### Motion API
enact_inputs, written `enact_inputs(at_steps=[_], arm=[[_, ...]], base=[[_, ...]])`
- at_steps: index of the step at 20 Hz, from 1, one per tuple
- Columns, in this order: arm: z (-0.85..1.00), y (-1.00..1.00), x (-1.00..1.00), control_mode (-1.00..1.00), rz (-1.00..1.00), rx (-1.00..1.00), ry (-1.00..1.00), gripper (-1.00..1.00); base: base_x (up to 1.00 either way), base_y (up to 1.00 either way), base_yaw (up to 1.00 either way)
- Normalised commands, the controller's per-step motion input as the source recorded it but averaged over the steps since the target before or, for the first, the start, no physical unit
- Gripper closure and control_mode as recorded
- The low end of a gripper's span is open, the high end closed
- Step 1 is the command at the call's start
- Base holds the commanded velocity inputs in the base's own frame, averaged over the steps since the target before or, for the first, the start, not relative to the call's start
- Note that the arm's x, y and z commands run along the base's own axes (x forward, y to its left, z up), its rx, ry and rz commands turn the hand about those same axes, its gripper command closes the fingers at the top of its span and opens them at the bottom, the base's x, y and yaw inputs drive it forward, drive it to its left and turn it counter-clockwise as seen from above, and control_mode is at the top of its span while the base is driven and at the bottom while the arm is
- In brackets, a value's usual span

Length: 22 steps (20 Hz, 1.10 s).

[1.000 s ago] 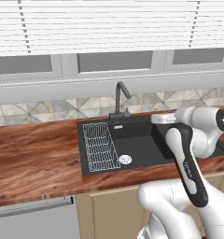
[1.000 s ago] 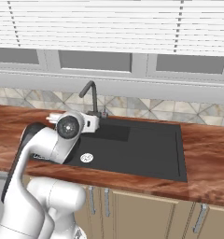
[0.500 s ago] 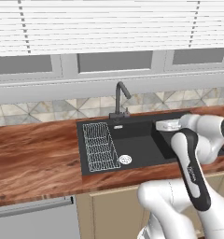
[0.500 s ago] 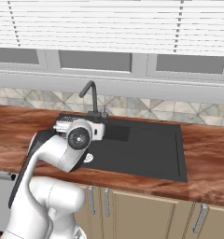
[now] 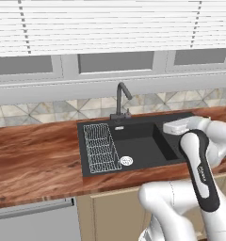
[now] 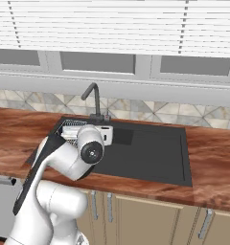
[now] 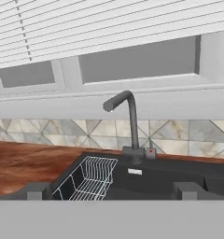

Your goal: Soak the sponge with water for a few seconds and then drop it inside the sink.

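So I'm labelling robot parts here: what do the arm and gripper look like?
The arm has glossy white rounded shells, dark grey joint bands and a round dark cap with a silver centre. The gripper has two small dark grey blocky fingertips.

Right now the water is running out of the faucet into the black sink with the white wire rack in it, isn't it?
Not quite. No water is running: in the hand view the faucet has no stream under its spout. The rest is right: the sink is black, and the white wire rack sits in it.
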Motion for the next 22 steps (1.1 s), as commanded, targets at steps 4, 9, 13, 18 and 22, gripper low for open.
enact_inputs(at_steps=[4, 9, 13, 18, 22], arm=[[0.00, 0.00, 0.13, -1.00, 0.01, 0.00, -0.09, -1.00], [0.00, 0.00, 0.26, -1.00, 0.00, 0.00, 0.04, -1.00], [0.00, 0.00, 0.43, -1.00, 0.00, 0.00, 0.08, -1.00], [0.00, 0.00, 0.36, -1.00, 0.00, 0.00, 0.02, -1.00], [-0.04, 0.00, 0.22, -1.00, 0.01, 0.00, 0.00, -1.00]], base=[[0.00, 0.00, 0.00], [0.00, 0.00, 0.00], [0.00, 0.00, 0.00], [0.00, 0.00, 0.00], [0.00, 0.00, 0.00]])
